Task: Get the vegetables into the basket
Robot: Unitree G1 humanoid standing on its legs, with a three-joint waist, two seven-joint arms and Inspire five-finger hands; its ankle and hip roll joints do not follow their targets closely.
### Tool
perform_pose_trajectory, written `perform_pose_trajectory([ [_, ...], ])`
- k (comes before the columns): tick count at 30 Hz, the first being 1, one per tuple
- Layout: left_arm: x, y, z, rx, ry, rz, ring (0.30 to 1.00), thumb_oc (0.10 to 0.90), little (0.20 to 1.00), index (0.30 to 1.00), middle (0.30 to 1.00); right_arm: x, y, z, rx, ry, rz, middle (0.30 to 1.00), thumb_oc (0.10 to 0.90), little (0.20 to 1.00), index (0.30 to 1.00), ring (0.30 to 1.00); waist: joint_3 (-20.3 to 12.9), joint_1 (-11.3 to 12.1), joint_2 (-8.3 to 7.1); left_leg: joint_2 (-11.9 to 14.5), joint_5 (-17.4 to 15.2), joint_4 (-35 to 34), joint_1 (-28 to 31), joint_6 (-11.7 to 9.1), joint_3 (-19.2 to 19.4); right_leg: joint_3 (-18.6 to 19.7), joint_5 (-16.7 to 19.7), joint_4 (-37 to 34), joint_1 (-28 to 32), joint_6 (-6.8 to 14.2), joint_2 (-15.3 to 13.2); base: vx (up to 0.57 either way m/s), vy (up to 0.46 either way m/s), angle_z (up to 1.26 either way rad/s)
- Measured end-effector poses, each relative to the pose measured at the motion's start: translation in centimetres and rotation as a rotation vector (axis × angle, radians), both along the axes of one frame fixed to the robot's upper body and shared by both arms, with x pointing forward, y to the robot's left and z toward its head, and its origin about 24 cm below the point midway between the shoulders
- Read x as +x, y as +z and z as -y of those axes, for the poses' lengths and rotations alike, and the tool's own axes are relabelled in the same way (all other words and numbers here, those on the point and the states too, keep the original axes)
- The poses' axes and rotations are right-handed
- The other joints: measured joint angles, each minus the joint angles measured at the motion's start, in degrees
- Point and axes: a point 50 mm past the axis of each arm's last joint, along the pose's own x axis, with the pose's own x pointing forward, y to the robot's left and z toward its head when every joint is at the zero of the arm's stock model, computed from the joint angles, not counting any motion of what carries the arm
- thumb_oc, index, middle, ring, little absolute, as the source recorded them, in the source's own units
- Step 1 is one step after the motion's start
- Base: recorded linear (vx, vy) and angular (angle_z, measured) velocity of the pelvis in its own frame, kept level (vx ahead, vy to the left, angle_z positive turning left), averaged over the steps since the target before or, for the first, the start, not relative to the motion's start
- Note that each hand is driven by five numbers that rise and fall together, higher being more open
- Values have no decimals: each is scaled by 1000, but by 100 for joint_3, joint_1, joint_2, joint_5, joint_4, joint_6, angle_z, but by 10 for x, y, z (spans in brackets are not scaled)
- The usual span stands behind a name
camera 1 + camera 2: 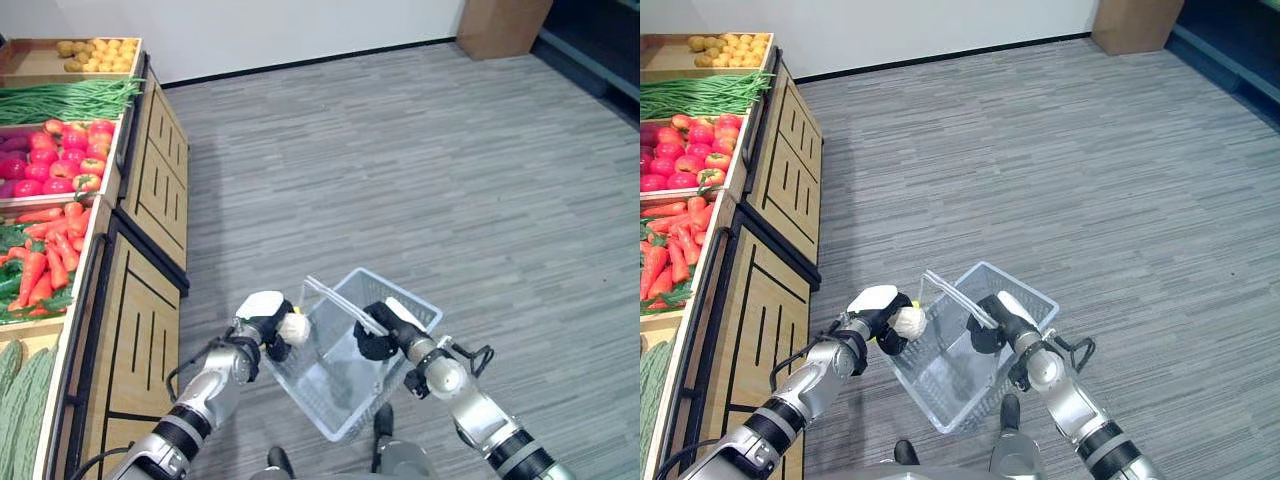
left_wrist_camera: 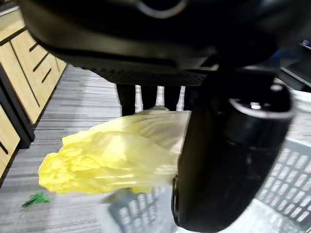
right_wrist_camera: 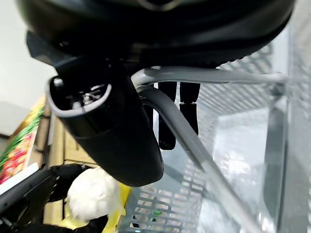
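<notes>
Left robot hand [image 1: 264, 318] grips a pale cabbage [image 1: 293, 327] at the basket [image 1: 405, 312] rim, right robot hand [image 1: 378, 335] clasping its handle [image 1: 335, 300]

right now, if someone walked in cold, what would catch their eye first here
Probably the clear plastic basket held low in front of the robot, its handle gripped by the right hand. Next, the pale yellow cabbage clutched in the left hand just at the basket's left rim. Then the bright produce stand along the left side, with red tomatoes, orange carrots and green beans.
</notes>
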Motion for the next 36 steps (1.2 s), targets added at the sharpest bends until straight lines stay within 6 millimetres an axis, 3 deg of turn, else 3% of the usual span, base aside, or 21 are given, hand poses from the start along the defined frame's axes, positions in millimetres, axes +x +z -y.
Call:
perform_pose_trajectory([
  [4,-1,5,6,32,-90,10,300,400,300,300,300,0,1,-4,70,6,-31,300,400,300,300,300,-56,-8,83,-3,-11,-1,-4,-5,-12,0,-2,0,1,-5,0,0,0,0],
  [12,-8,-1,25,82,-234,-51,300,400,300,300,300,6,8,-17,78,98,-40,300,400,300,300,300,-57,-4,83,27,-17,-1,-15,-12,-11,-7,-19,0,-9,-28,27,0,-12,0],
  [13,-8,-1,26,85,-243,-50,585,604,585,585,585,7,9,-19,90,101,-35,300,400,300,300,300,-57,-2,83,30,-17,-1,-20,-13,-17,-13,-21,0,-11,-30,32,0,0,0],
  [14,-9,-2,27,87,-249,-51,1000,900,1000,1000,1000,9,12,-21,108,103,-33,300,400,300,300,300,-57,-6,83,33,-16,-1,-22,-14,-19,-16,-22,0,-11,-33,36,-10,-13,3],
  [20,-10,-7,24,108,-249,-80,1000,900,1000,1000,1000,6,16,-32,166,136,-39,300,400,300,300,300,-57,6,83,34,8,0,-52,-50,-77,-75,-31,0,-8,-34,41,-5,-12,4],
  [21,-11,-11,34,116,-267,-84,1000,900,1000,1000,1000,4,14,-34,161,150,-49,300,400,300,300,300,-74,-34,69,23,4,0,-59,-78,-82,-79,-38,1,-27,-24,52,-6,-9,9],
  [23,6,-38,61,225,-285,-186,1000,900,1000,1000,1000,2,6,-35,137,160,-75,300,400,300,300,300,-116,-41,62,-8,-4,-1,-55,-93,-85,-100,-45,2,0,-7,2,-8,-8,1],
  [25,-1,-46,58,217,-276,-213,1000,900,1000,1000,1000,-3,0,-30,123,162,-112,300,400,300,300,300,-130,-245,30,11,-20,-1,-69,-101,-40,-36,-44,3,-53,-11,12,13,6,-15],
  [29,1,-33,59,186,-288,-155,1000,900,1000,1000,1000,-2,-3,-23,97,144,-118,300,400,300,300,300,-132,-114,33,86,-17,0,-28,-103,-55,-68,-37,3,3,-104,118,5,8,0],
  [32,-1,-28,47,133,-243,-145,1000,900,1000,1000,1000,2,-21,-12,97,27,-158,300,400,300,300,300,-135,-64,39,104,-16,-1,25,-105,-90,-105,-96,2,76,-57,117,-5,24,6],
  [34,-3,-24,36,53,-168,-145,1000,900,1000,1000,1000,-8,-39,6,70,-61,-220,300,400,300,300,300,-140,21,47,97,-17,-1,13,-103,-120,-130,-101,2,80,-50,108,-8,22,8],
  [36,-17,-27,6,-38,-31,-172,1000,900,1000,1000,1000,-30,-59,30,34,-174,-292,300,400,300,300,300,-156,95,75,88,-32,-1,20,-81,-132,-143,-115,2,97,-35,75,-13,23,5],
])
